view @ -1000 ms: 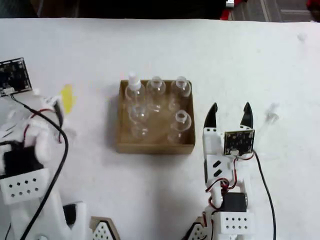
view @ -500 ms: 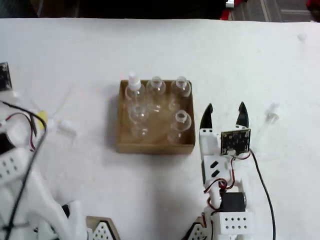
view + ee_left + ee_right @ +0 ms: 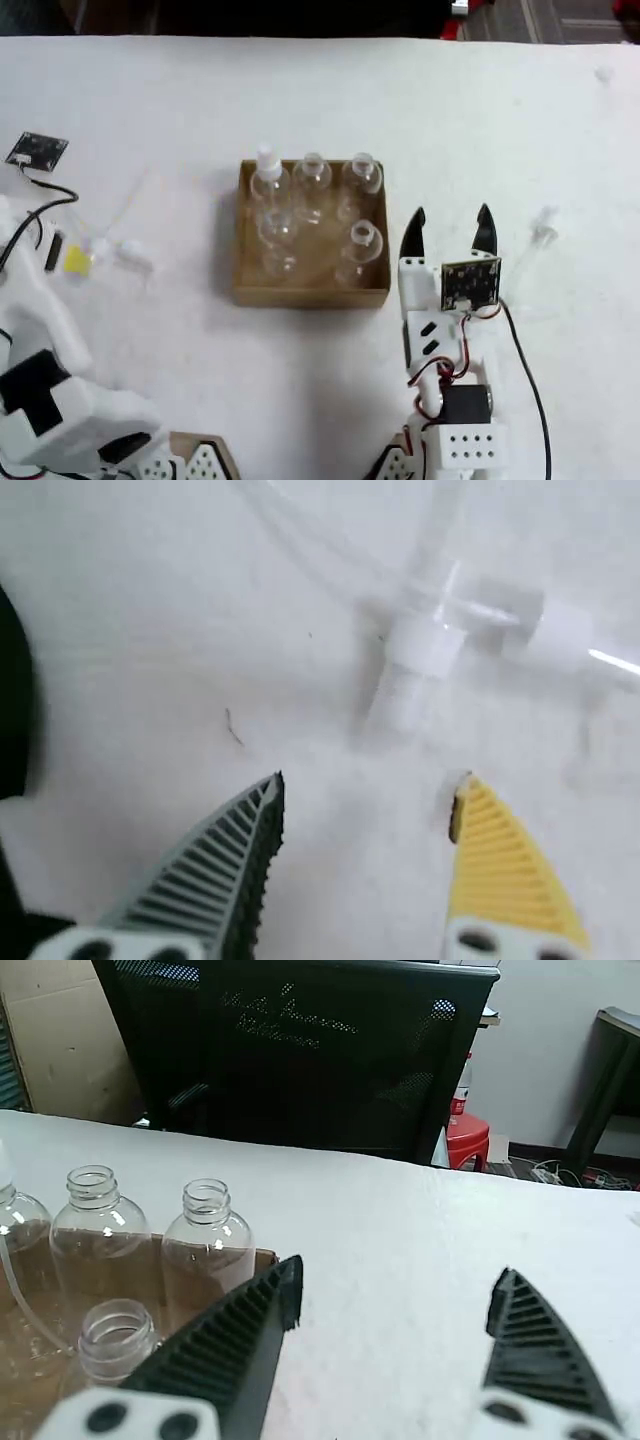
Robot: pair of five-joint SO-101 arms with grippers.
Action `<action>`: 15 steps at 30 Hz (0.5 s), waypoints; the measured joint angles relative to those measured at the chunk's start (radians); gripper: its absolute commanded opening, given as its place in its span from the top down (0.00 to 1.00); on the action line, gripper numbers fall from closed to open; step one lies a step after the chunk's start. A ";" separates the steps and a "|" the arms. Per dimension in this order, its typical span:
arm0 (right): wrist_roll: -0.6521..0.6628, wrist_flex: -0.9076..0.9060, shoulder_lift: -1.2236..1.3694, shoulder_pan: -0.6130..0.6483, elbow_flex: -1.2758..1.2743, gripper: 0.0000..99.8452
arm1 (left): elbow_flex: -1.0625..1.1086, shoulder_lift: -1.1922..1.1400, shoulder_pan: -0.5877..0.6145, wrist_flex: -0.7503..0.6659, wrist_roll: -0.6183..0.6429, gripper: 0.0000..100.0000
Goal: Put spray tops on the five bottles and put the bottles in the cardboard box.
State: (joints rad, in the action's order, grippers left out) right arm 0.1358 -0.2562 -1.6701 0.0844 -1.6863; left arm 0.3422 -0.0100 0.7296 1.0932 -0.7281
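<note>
A cardboard box (image 3: 310, 296) at the table's middle holds several clear bottles. The far-left bottle (image 3: 267, 178) wears a white spray top; the others (image 3: 361, 243) are open-necked. A loose spray top (image 3: 130, 250) lies on the table left of the box. In the left wrist view it (image 3: 420, 655) lies just ahead of my left gripper (image 3: 365, 800), which is open and empty. In the high view that left gripper (image 3: 66, 256) sits low beside it. My right gripper (image 3: 447, 232) stands open and empty just right of the box, with the bottles (image 3: 205, 1250) beside its finger.
Another clear spray top (image 3: 542, 232) lies on the white table right of my right gripper. A black chair (image 3: 300, 1050) stands beyond the table's far edge. Both arm bases sit along the near edge.
My left arm has swung left and toward the near edge, and its gripper is now down beside the loose spray top. The right gripper shifted slightly left, then kept still.
</note>
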 measured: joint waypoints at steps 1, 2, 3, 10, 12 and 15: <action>0.000 0.000 0.000 0.005 0.000 0.73 | 0.000 -0.014 -0.006 -0.026 0.000 0.75; 0.000 0.000 0.000 0.011 0.000 0.73 | 0.000 -0.023 -0.015 -0.044 -0.003 0.75; 0.000 0.000 0.000 0.018 0.000 0.73 | 0.000 -0.035 -0.028 -0.061 -0.006 0.75; 0.000 -0.021 0.000 0.023 0.000 0.73 | 0.000 -0.143 -0.123 -0.189 -0.009 0.75; 0.000 -0.021 0.000 0.028 0.000 0.73 | 0.000 -0.172 -0.140 -0.199 -0.009 0.75; 0.000 -0.021 0.000 0.026 0.000 0.73 | -0.002 -0.209 -0.144 -0.203 -0.009 0.81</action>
State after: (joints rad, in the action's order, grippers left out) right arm 0.1358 -0.2777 -1.6701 0.1105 -1.6863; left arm 0.3406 -0.2186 0.5854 0.8907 -0.7373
